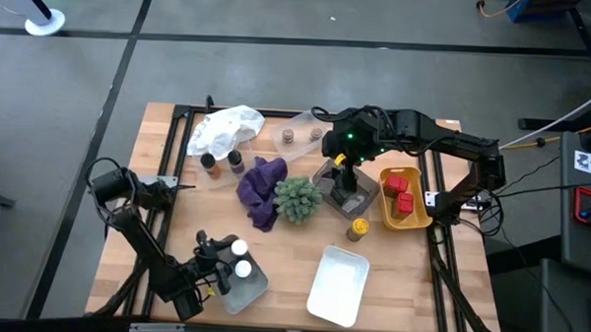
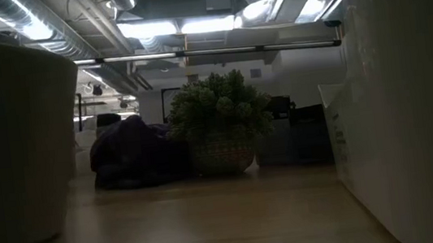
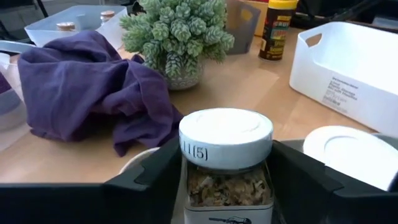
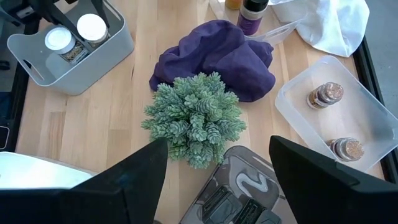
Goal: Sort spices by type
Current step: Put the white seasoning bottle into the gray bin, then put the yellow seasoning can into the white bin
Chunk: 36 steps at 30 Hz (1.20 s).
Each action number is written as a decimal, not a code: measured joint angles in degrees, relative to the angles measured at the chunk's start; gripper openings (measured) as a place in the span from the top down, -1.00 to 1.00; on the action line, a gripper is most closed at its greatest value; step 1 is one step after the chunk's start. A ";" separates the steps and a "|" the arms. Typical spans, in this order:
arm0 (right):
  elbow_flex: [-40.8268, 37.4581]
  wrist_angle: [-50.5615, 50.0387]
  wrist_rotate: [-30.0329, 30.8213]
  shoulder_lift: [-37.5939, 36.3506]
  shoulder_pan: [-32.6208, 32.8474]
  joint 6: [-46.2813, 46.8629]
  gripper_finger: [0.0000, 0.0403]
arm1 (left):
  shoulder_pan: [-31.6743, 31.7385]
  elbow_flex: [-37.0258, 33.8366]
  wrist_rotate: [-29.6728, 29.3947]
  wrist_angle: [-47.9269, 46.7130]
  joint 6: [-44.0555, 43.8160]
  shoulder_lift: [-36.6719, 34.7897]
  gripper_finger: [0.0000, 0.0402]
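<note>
left hand (image 3: 227, 186) grips a white-capped clear jar (image 3: 226, 163) of brownish flakes; right hand (image 4: 214, 180) gapes.

dark bin (image 4: 239, 196) cut off, tin label (image 3: 227, 218) cropped

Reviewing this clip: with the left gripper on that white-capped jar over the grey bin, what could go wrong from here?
1. The left gripper holds the white-capped clear glass jar right beside a second white-capped jar in the grey plastic bin; the fingers may knock it on release.
2. The right gripper, open above the dark grey tray, sits near the spiky green plant and could snag it.
</note>
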 joint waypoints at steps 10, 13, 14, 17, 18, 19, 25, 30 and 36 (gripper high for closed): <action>0.00 0.01 0.00 0.00 0.00 0.00 -0.39 | 0.05 -0.01 2.47 2.02 4.09 0.01 -0.20; 0.00 0.01 0.00 0.00 0.00 0.00 -0.39 | 0.00 0.05 2.64 2.54 4.52 -0.09 -0.20; 0.00 0.01 0.00 0.00 0.00 0.00 -0.39 | 0.00 0.11 2.75 2.54 4.53 -0.33 -0.20; 0.00 -0.01 0.00 0.00 0.00 0.00 -0.39 | 0.00 0.44 2.78 2.48 4.91 -1.74 -0.21; 0.00 -0.01 0.00 0.00 0.00 0.00 -0.39 | 0.00 0.46 2.77 2.52 5.44 -2.31 -0.21; 0.00 -0.01 0.00 0.00 0.00 0.00 -0.39 | 0.00 0.46 2.77 2.51 5.85 -2.80 -0.21; 0.00 -0.01 0.00 0.00 0.00 0.00 -0.39 | 0.00 0.46 2.80 2.50 7.73 -5.63 -0.21; 0.00 -1.18 -0.01 0.00 0.02 2.32 -0.39 | 0.00 0.46 -0.05 2.51 10.27 -7.74 -0.21; 0.00 -9.11 0.00 -0.02 0.21 7.14 -0.39 | 2.17 0.46 -1.94 0.71 16.25 -12.03 -0.21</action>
